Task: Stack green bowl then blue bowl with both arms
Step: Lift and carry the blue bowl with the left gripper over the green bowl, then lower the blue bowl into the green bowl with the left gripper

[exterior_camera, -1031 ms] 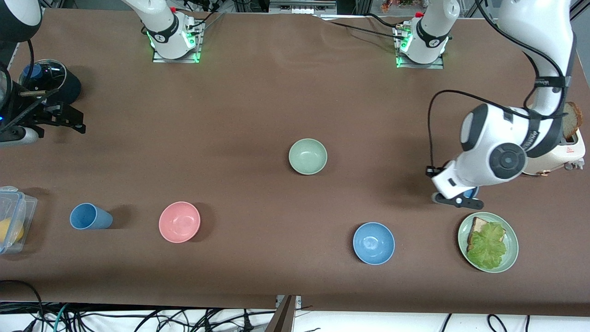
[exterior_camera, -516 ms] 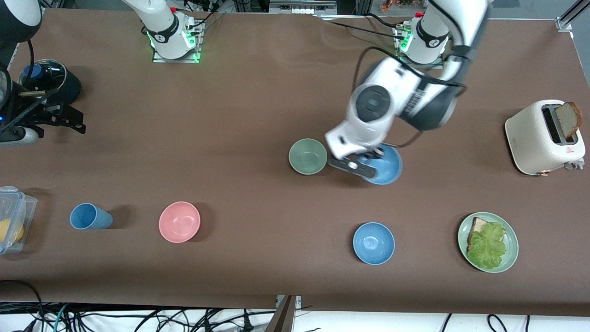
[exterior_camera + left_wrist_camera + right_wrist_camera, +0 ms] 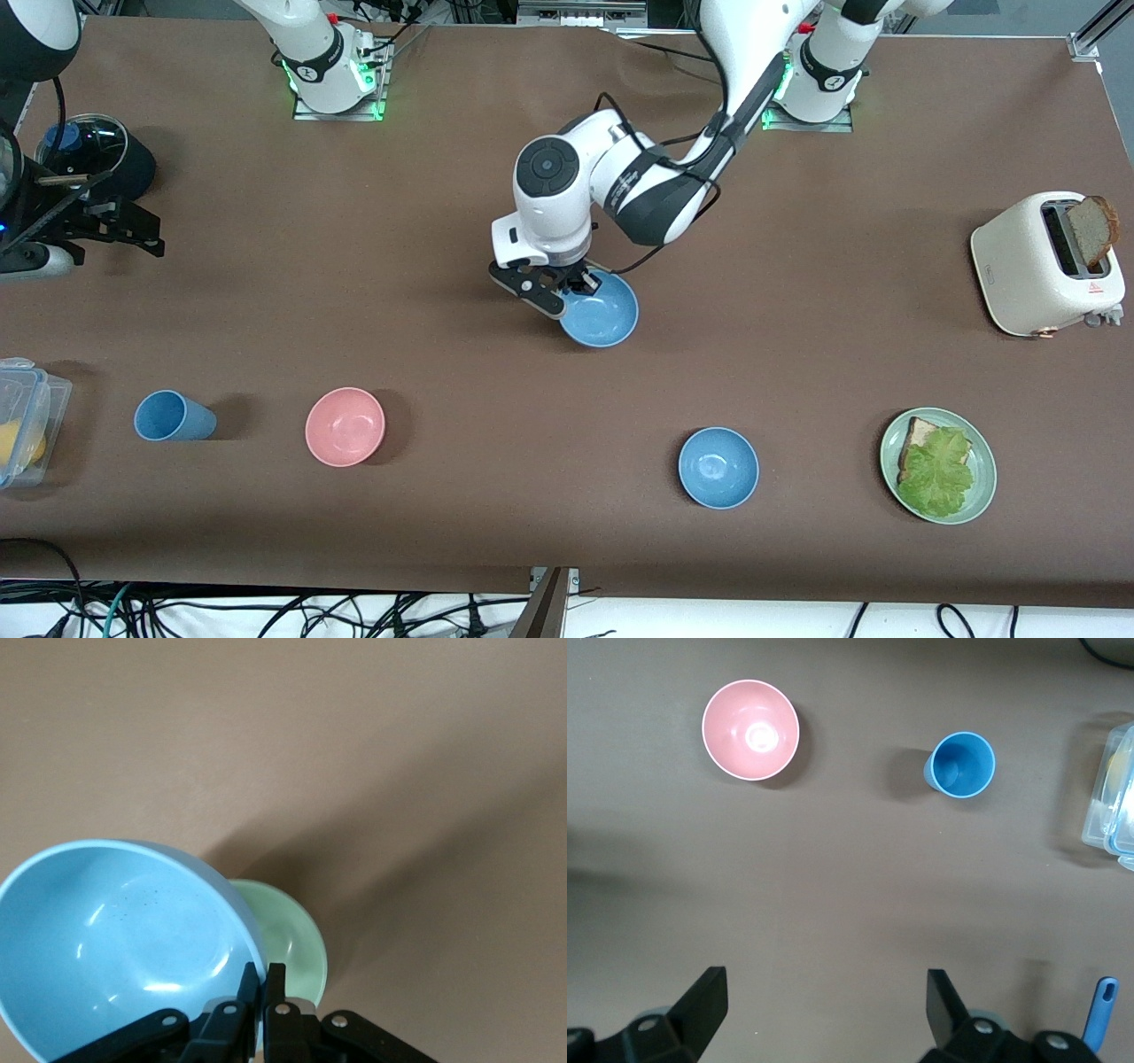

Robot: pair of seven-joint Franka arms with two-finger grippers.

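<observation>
My left gripper is shut on the rim of a blue bowl and holds it over the green bowl at the table's middle. In the front view the blue bowl hides the green bowl. In the left wrist view the green bowl shows just beneath the blue bowl, with my left gripper pinching the blue rim. A second blue bowl sits nearer the front camera. My right gripper waits open and empty at the right arm's end of the table; it also shows in the right wrist view.
A pink bowl and a blue cup stand toward the right arm's end, also in the right wrist view. A clear container sits at that table edge. A green plate with bread and lettuce and a toaster stand toward the left arm's end.
My left arm has carried the blue bowl from beside the green plate across the table until it is over the green bowl, which it now covers. The right arm has not moved.
</observation>
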